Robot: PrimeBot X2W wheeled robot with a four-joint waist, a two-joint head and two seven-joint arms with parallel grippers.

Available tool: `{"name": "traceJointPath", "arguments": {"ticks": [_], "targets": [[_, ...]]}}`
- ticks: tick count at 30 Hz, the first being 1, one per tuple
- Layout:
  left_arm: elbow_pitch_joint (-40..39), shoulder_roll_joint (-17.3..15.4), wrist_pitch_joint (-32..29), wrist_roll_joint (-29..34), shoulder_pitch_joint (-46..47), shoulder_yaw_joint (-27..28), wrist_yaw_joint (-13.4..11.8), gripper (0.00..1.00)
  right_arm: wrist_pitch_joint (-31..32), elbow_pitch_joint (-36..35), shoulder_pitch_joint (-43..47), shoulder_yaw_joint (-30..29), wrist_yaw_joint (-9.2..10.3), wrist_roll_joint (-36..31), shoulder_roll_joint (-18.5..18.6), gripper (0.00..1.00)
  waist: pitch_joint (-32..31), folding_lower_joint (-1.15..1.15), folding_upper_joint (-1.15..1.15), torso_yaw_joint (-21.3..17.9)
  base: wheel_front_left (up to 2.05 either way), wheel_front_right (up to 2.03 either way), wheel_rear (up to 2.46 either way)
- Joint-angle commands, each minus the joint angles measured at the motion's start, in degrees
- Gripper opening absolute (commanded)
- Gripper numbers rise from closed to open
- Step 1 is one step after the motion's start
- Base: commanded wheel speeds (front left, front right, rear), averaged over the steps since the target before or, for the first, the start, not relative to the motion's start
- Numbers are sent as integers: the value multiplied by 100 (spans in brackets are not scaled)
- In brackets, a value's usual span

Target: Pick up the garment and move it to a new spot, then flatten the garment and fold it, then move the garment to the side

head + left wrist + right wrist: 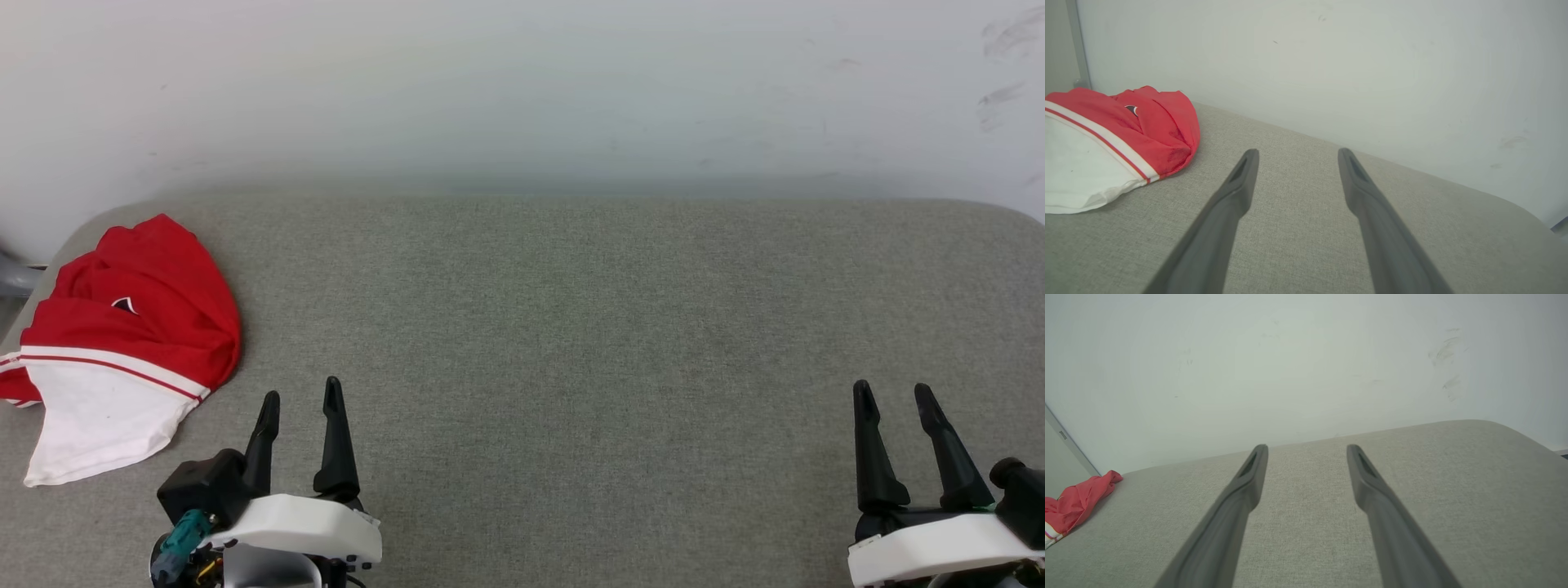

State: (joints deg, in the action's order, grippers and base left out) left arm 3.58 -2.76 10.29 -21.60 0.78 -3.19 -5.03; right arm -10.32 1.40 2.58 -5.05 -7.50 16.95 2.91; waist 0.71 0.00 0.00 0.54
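Red garment [147, 318] sits crumpled at the padded surface's [571, 367] left edge; your left end effector [300, 390] and right end effector [891, 386] gape empty: nothing done yet.

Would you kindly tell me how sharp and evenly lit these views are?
Head view: even, soft light, garment sharp, no glare. Left wrist view: left gripper blurs near its base, grey fabric weave crisp. Right wrist view: right gripper blurs likewise, wall evenly lit.

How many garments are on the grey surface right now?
1. The garment lies bunched at the far left edge of the grey surface, left of the left gripper. Its folds could hide a smaller piece.
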Motion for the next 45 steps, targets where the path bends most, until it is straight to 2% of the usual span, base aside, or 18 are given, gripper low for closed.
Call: {"name": "traceJointPath", "arguments": {"ticks": [1, 19, 34, 41, 45], "targets": [[-62, -13, 57, 141, -9, -13, -13, 100, -53, -81, 16, -5, 1, -153, -1, 100, -1, 0, 0, 2, 0, 0, 0], [-106, -15, 276, 1037, -106, -155, -37, 100, -270, -146, 117, -58, 1, -932, -3, 100, -15, 0, 0, 4, 0, 0, 0], [-43, -15, 433, 1494, -153, -183, 77, 100, -440, -233, 182, -72, 2, -1507, -5, 100, -16, 0, 0, 31, 0, 0, 0], [113, -16, 507, 1517, -155, -146, 108, 100, -494, -256, 221, -82, 3, -1683, -5, 100, -20, 0, 0, 39, 0, 0, 0], [189, -15, 495, 1372, -128, -98, 171, 100, -490, -218, 221, -103, 3, -1477, -6, 100, -17, 0, 0, 43, 0, 0, 0]]}}
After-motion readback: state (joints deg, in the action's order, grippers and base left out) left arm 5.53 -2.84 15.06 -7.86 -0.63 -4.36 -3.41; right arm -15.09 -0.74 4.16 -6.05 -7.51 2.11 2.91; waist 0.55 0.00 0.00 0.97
